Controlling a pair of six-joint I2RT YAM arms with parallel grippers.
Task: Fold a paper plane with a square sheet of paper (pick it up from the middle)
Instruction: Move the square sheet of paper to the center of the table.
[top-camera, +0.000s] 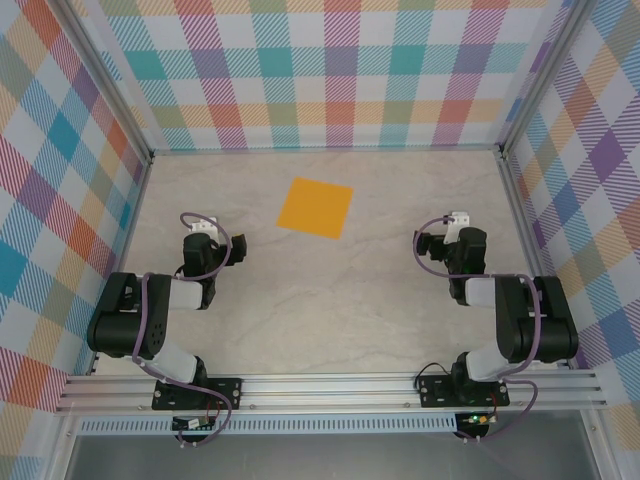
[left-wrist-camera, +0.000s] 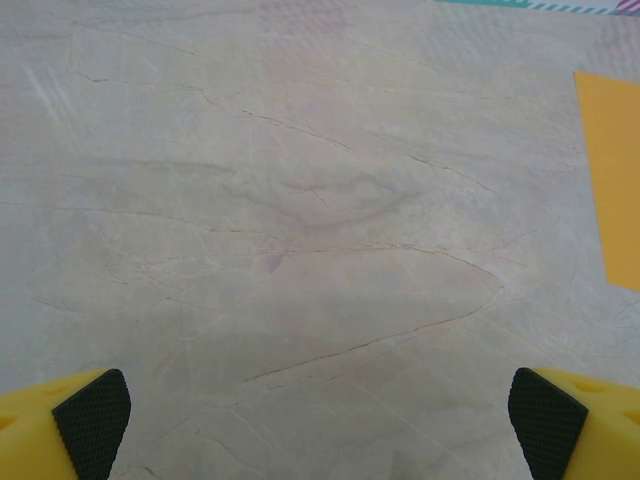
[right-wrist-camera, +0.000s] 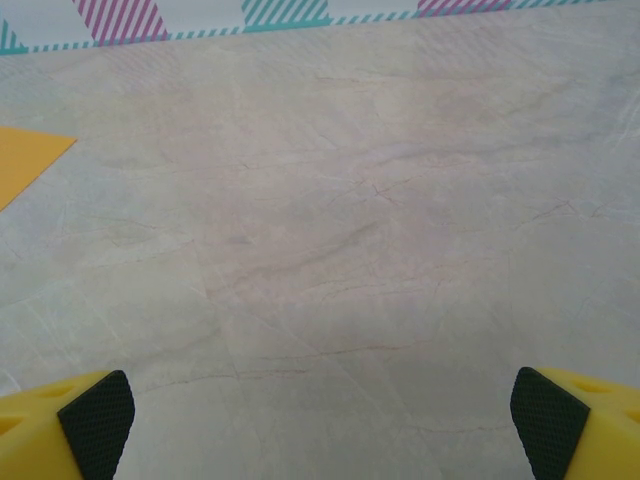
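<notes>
I'm seeing the left gripper and right gripper both hanging wide open and empty above the table. Beyond and between them, the square sheet of paper is lying flat and uncreased, so pickup and every fold are still waiting.

The left arm and the right arm are seen folded at the elbow close to their bases, wrists pointed forward, and the left gripper and the right gripper are held low with jaws spread fully apart.
</notes>
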